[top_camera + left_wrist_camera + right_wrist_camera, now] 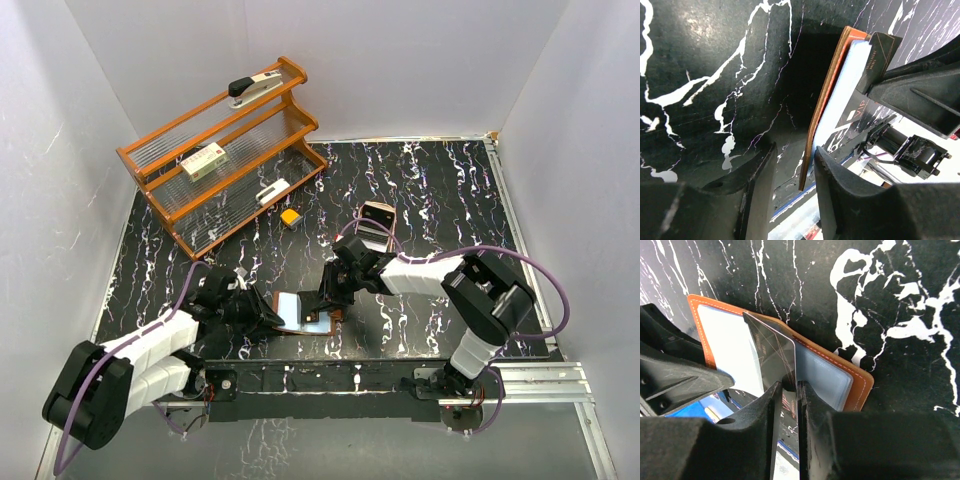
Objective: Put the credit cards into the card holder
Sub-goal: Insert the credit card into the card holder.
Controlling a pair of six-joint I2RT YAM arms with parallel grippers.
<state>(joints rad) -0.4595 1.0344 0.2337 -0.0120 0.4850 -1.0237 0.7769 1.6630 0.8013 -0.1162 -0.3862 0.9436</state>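
Credit card (772, 350) pinched by right gripper (790, 386); left gripper (792, 156) straddles card holder (824, 375) edge

**Black marbled table and its load**
We see a black table (440, 200) veined with white. A wooden rack (255, 135) stands on its far left corner, and a small yellow block (291, 216) lies just in front of it. Near the middle sits a small brown and pale item (378, 215) that we cannot identify. The holder (298, 308) rests open by the near edge.
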